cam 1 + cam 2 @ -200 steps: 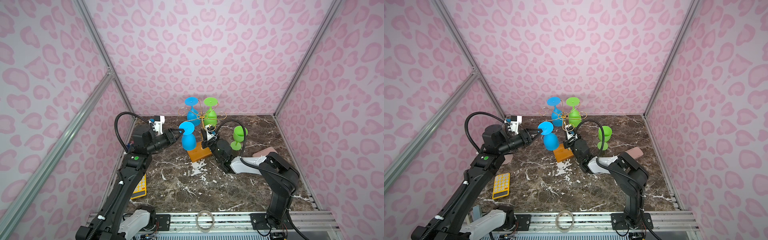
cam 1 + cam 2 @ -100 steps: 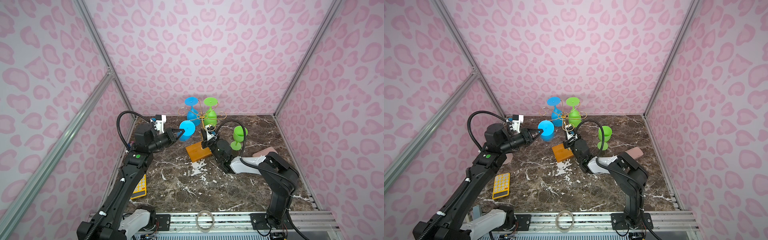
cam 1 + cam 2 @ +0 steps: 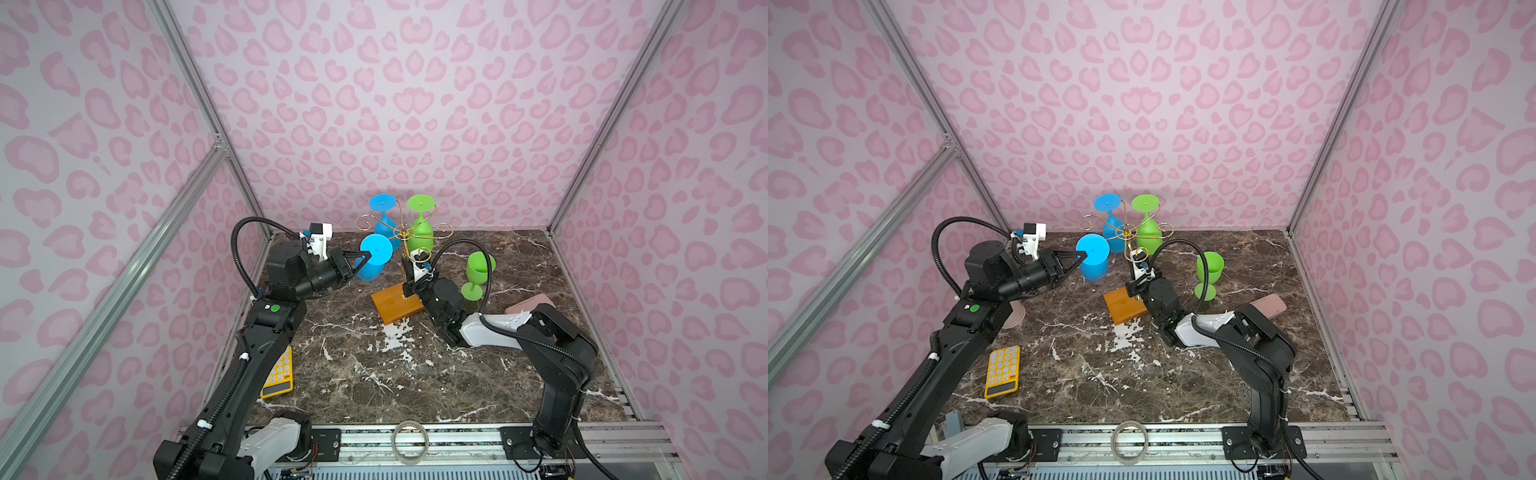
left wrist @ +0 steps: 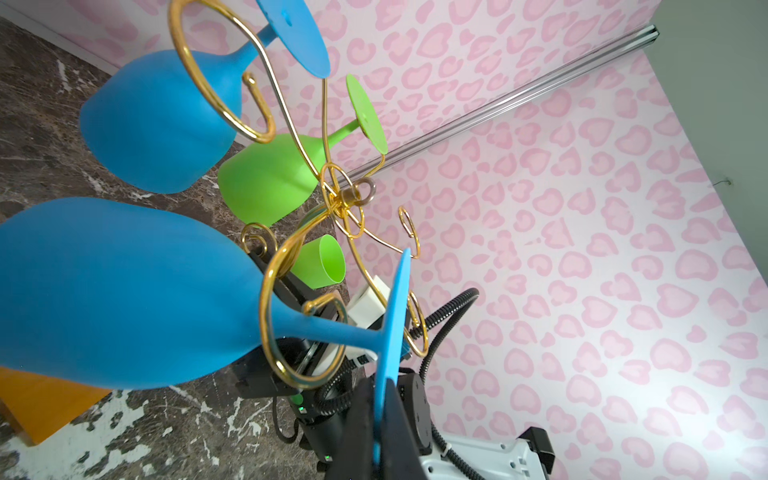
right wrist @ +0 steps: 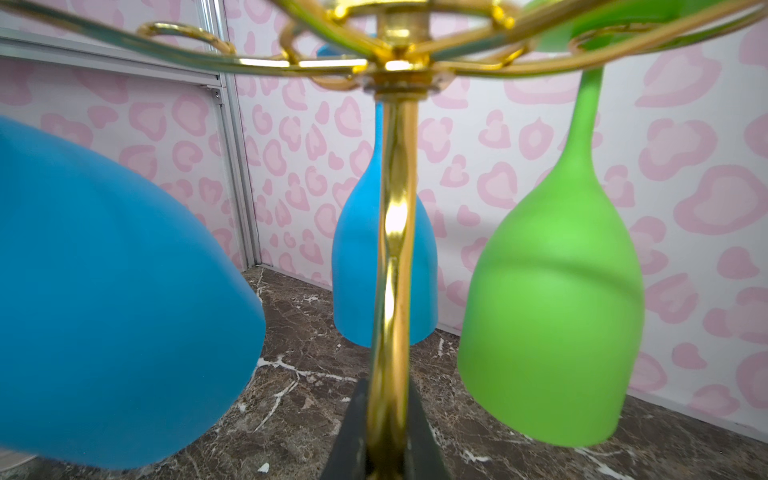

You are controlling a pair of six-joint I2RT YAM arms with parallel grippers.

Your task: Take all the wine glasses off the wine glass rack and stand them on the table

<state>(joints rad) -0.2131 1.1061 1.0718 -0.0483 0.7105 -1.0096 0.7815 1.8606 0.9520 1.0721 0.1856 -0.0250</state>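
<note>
marble tabletop point(image 3: 415, 374), left gripper point(image 3: 365, 259) tight on blue wine glass point(image 3: 377, 248), right gripper point(image 3: 409, 290) tight on rack point(image 3: 392, 307)

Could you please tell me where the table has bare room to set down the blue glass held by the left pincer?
Widest bare marble: the front middle, between the yellow calculator and the right arm. A smaller patch: the far right corner, behind the upright green glass. Crowded: around the wine glass rack and the blue glass beside it.

The wine glass rack point(image 3: 390, 308) stands mid-table, an upright glass point(image 3: 480, 270) right of it, a calculator point(image 3: 280, 372) front-left.
</note>
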